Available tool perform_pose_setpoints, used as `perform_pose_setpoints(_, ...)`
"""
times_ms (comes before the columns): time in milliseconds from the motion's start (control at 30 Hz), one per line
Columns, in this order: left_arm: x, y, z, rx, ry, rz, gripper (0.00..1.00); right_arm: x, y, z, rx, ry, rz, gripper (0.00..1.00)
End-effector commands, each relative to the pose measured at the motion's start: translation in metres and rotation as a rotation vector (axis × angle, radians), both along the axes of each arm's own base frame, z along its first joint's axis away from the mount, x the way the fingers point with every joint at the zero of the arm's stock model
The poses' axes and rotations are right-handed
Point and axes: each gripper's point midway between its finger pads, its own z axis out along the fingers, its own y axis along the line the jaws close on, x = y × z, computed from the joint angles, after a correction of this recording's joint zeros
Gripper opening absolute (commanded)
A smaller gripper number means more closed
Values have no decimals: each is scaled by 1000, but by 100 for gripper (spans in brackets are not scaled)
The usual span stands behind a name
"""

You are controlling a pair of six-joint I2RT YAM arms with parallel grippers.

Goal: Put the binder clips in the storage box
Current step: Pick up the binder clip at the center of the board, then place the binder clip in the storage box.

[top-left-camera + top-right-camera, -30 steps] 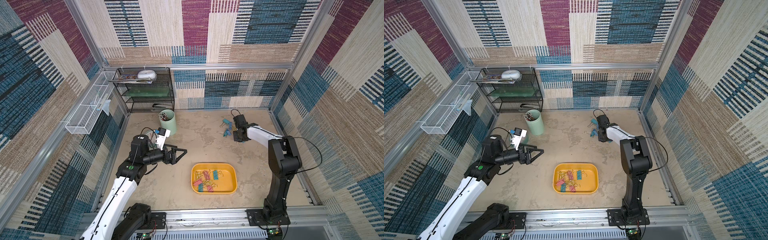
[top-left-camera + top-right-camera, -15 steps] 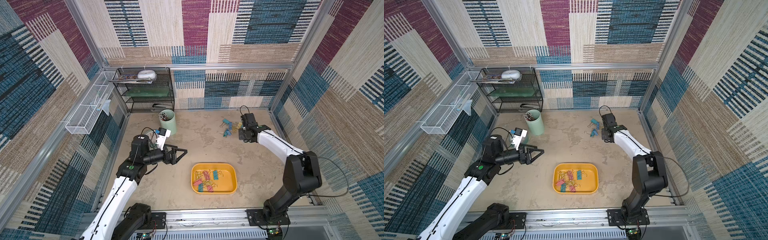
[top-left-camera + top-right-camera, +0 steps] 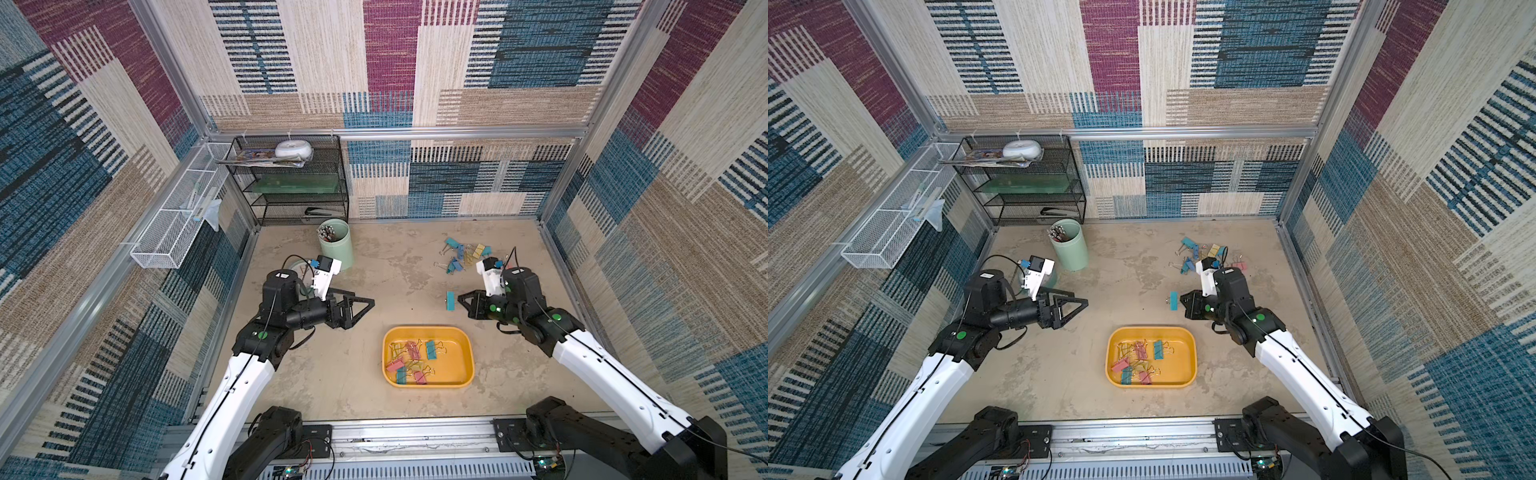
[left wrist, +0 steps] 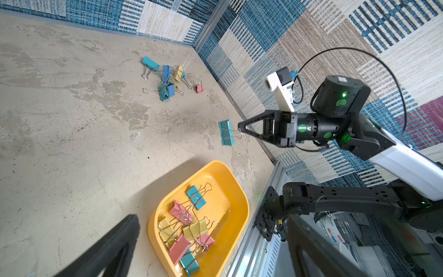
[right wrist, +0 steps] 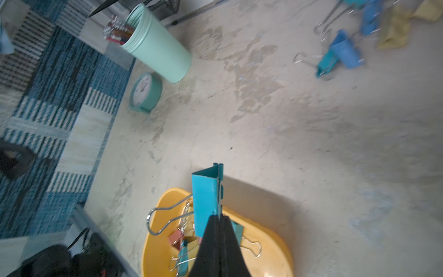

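R jaws pinch the wire loop of teal clip (image 4: pixel 226 133); clip sticks out past the tips. Looks light, stiff; thin wire prob slippy, may swing. Storage box (image 3: pixel 457 361) near, below tips. L jaws spread wide, empty. Other clips (image 3: pixel 461 253) behind R jaws.

Your storage box (image 3: pixel 457 361) is yellow-orange; its binder clips (image 3: pixel 431 350) pink, yellow and teal; the held clip (image 4: pixel 226 133) at your black right gripper (image 4: pixel 240 129) teal; the cup (image 3: pixel 338 247) mint-green.
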Motion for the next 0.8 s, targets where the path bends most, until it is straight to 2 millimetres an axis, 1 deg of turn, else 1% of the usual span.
perform_pose_setpoints(0, 2, -1, 4, -7, -32, -6, 100, -20, 30, -5, 113, 75, 78, 0)
perform_pose_setpoints(67, 2, -1, 4, -6, -33, -7, 100, -29, 41, -20, 104, 114, 105, 0)
perform_pose_setpoints(100, 2, -2, 5, -5, -37, -7, 100, -31, 42, -29, 92, 136, 102, 0)
perform_pose_setpoints(300, 1, -2, 4, -4, -34, -9, 99, -42, 46, -72, 71, 227, 108, 0)
perform_pose_setpoints(433, 1, -2, 4, -3, -36, -9, 100, -44, 44, -95, 22, 260, 98, 0)
perform_pose_setpoints(633, 2, -2, 3, -2, -34, -8, 99, -46, 50, -113, 5, 299, 109, 1)
perform_pose_setpoints(700, 2, -3, 2, -1, -31, -8, 99, -46, 51, -116, -6, 305, 111, 4)
perform_pose_setpoints(767, 2, -2, 3, -1, -33, -8, 99, -48, 52, -116, -12, 305, 113, 12)
